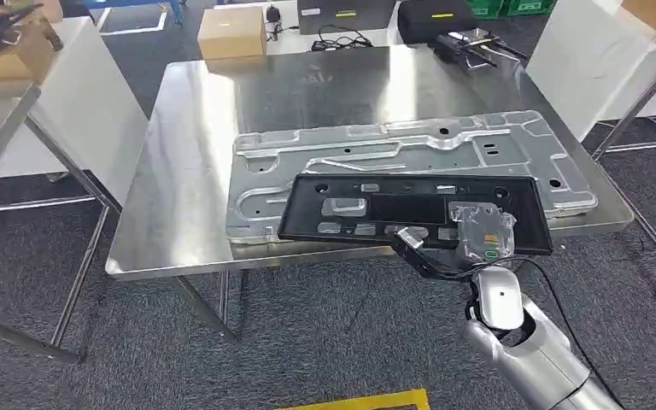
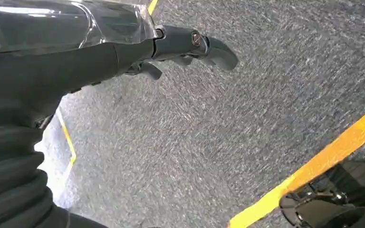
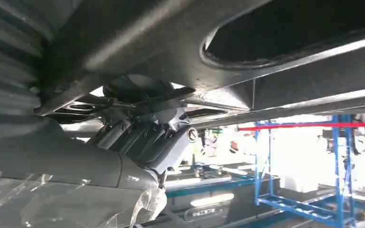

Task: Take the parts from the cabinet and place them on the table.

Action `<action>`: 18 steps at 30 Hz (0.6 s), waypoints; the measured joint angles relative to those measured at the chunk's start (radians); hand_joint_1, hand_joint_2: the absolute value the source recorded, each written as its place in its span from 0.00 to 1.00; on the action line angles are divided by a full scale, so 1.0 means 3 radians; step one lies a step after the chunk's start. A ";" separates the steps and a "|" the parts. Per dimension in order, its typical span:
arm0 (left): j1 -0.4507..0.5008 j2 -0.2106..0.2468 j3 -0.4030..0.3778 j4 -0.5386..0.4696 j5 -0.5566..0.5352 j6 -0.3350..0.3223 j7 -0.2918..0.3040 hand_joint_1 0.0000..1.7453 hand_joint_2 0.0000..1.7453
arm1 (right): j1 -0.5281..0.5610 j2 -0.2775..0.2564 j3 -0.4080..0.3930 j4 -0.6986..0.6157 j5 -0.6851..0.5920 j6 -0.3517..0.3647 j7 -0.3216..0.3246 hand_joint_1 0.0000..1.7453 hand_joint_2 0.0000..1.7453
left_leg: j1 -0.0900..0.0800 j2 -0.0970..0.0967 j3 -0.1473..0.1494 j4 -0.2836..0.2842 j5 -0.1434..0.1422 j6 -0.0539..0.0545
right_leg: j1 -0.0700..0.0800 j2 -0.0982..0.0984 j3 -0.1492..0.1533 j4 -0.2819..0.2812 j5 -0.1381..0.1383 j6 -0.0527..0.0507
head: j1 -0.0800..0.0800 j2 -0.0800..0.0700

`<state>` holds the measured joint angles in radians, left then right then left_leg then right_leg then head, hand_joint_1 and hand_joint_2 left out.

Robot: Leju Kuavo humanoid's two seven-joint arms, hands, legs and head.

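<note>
A long black plastic frame part (image 1: 410, 209) lies slanted across the near edge of the steel table (image 1: 188, 171). It partly rests on a large grey stamped metal panel (image 1: 393, 149) that lies flat on the table. My right hand (image 1: 483, 232), wrapped in clear plastic, grips the frame's near right edge. The right wrist view looks up at the black frame (image 3: 266, 42), with my right hand (image 3: 142, 137) curled under it. My left hand (image 2: 185, 45) hangs over grey carpet and holds nothing.
A cardboard box (image 1: 232, 32) and dark equipment sit beyond the table's far edge. White tables stand at the left (image 1: 77, 94) and at the right (image 1: 589, 60). Yellow tape (image 2: 313, 171) crosses the carpet. A blue rack (image 3: 342, 166) stands in the background.
</note>
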<state>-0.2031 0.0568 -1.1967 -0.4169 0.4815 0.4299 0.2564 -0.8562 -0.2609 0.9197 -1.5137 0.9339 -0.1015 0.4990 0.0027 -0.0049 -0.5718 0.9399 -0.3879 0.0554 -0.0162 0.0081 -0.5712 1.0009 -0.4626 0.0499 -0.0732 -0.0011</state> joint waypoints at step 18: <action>0.0042 0.0047 0.0104 -0.0118 -0.0171 -0.0098 -0.0078 0.00 1.00 | 0.0002 0.0018 -0.0061 -0.0103 0.0006 -0.0060 -0.0089 1.00 1.00 | 0.0084 -0.0002 -0.0294 0.0956 -0.0589 -0.0176 | -0.0089 0.0019 -0.0142 0.0044 0.0086 -0.0024 | -0.0003 0.0000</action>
<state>-0.1906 0.0710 -1.1654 -0.4524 0.4303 0.4005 0.2331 -0.8555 -0.2556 0.9014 -1.5446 0.9358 -0.1194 0.4723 0.0281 -0.0056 -0.6601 1.2268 -0.5646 0.0027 -0.0429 0.0138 -0.6137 1.0141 -0.4367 0.0428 -0.0740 -0.0011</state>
